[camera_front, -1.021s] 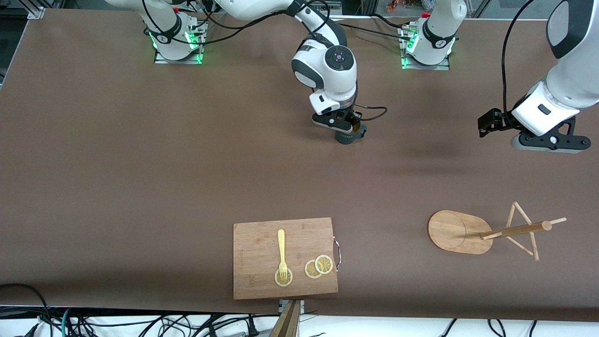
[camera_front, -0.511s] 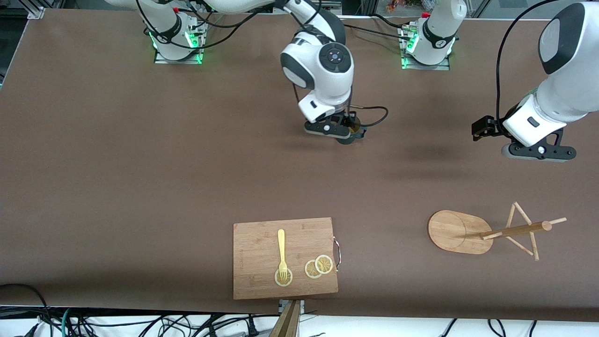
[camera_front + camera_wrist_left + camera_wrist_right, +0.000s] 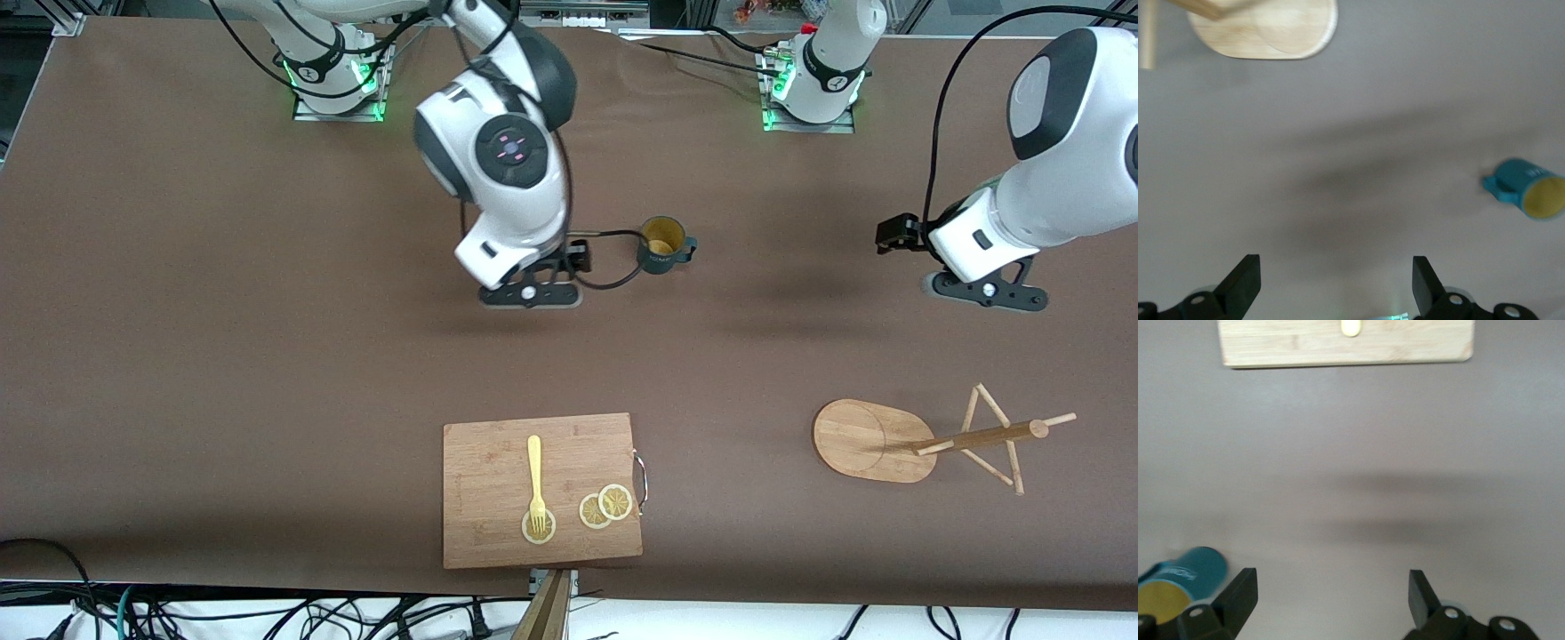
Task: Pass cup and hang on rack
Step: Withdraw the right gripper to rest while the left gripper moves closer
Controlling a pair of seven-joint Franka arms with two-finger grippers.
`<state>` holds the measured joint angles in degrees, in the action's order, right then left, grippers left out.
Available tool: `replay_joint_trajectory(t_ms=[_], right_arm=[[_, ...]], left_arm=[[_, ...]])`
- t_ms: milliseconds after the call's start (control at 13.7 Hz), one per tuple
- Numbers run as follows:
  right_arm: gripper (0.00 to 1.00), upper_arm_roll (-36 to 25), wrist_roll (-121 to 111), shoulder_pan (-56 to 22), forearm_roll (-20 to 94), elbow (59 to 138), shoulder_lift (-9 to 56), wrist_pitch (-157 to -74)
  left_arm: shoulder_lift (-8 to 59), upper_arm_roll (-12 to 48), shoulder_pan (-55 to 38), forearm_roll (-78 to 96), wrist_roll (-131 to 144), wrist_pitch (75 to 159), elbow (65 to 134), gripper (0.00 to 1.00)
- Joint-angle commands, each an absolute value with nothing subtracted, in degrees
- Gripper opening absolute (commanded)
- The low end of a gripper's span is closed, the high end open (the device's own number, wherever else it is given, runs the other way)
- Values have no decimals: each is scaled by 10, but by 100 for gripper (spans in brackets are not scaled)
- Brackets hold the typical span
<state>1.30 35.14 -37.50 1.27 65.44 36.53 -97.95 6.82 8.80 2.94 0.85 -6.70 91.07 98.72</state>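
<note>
Dark teal cup (image 3: 662, 245) with yellowish-tan inside, light bamboo rack (image 3: 925, 439), plain brown table (image 3: 267, 356).

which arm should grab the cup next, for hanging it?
Probably left. The cup stands free; the left gripper, jaws open, hovers at the rack's end. The right gripper, also open, hangs beside the cup.

One cup (image 3: 662, 244), one rack (image 3: 925, 439), one board (image 3: 540, 489), one fork (image 3: 535, 480), three lemon slices (image 3: 605, 507).

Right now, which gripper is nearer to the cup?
The right. The right gripper, open and empty, hangs over bare table just beside the cup, toward the right arm's end. The left gripper, also open, is much farther off, over the table toward the left arm's end.
</note>
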Motion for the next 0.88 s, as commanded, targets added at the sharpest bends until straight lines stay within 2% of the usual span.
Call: replay_joint_trajectory(t_ms=[0,292,511,802], right_arm=[[100,14,266,-325,11,663,334,-942],[100,11,116,-229,11,663,313,-899],[100,7,51,-163,10,663,297,-862],[100,11,30,-90,11,664,262,-838]], left_arm=[[72,89,39,39,-133,883,976,100],[70,90,95,111,-248,867,1009,100],[60,89,143,192,-369,868,1062,100],[43,89,200,239,-542,877,1117,100]])
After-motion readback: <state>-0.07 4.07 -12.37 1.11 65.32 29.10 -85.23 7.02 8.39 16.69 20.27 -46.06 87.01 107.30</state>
